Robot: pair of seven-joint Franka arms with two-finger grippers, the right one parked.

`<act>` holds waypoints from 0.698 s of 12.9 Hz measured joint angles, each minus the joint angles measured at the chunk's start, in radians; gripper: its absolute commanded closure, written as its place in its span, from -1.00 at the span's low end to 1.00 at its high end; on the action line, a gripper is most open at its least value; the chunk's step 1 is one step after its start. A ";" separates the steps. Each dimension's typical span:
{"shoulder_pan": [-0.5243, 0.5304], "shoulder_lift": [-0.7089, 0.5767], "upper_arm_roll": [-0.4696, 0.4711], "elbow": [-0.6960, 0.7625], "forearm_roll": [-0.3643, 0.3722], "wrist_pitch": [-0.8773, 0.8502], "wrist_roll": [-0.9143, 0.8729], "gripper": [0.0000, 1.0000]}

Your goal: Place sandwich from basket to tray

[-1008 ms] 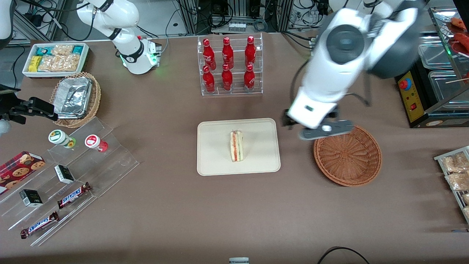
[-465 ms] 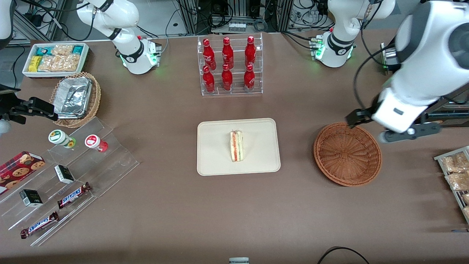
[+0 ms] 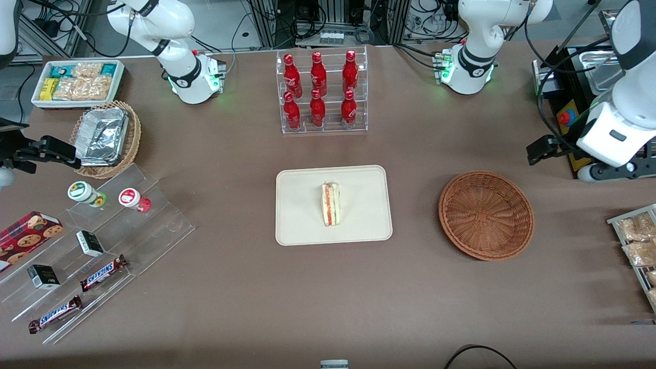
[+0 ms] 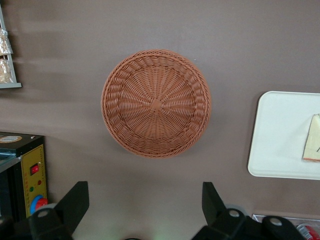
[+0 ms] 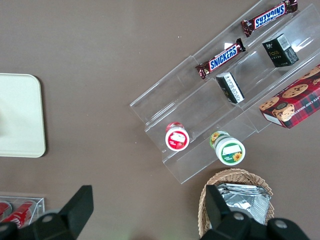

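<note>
The sandwich (image 3: 331,204) stands on its edge in the middle of the cream tray (image 3: 364,225), its orange and green filling facing up. Only its pale corner (image 4: 312,145) shows in the left wrist view, on the tray (image 4: 280,135). The reddish-brown wicker basket (image 3: 486,215) sits beside the tray toward the working arm's end, with nothing in it (image 4: 156,103). My gripper (image 3: 610,173) hangs high over the table edge of that end, farther from the front camera than the basket. It is open (image 4: 144,200) and holds nothing.
A clear rack of red bottles (image 3: 322,92) stands farther back than the tray. A black machine with a red button (image 3: 569,123) is close by my gripper. Snack packets on a rack (image 3: 635,241), an acrylic stand with candy bars (image 3: 92,246), and a foil-filled basket (image 3: 105,136) line the table's ends.
My arm has swung away from above the basket's rim toward the working arm's end of the table and risen. The sandwich and basket have stayed put.
</note>
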 measured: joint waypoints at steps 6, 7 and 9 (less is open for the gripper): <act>0.060 -0.043 0.001 -0.043 0.000 0.017 0.112 -1.00; 0.075 -0.044 0.003 -0.048 0.000 0.021 0.138 -1.00; 0.094 -0.044 0.005 -0.051 0.000 0.031 0.163 -1.00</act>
